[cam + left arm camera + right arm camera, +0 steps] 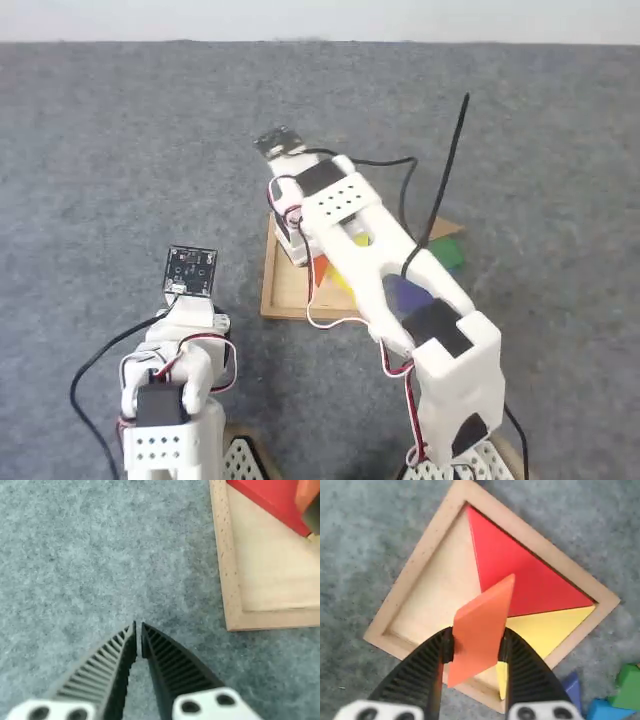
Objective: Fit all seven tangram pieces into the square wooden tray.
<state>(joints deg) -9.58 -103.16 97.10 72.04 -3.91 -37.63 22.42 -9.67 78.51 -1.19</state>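
**A:** Where are we with the orange piece [482,625]?

**B:** We've got it pinched in the right gripper [475,647], over the wooden tray [417,562]. The red triangle [520,575] and yellow triangle [545,627] sit inside. The left gripper [138,632] is closed and empty, over the carpet [75,555] beside the tray.

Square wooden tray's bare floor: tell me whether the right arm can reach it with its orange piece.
Probably yes. The right end effector, shut on the orange tangram piece, hangs above the square wooden tray; nothing lies between it and the bare floor beside the red triangle.
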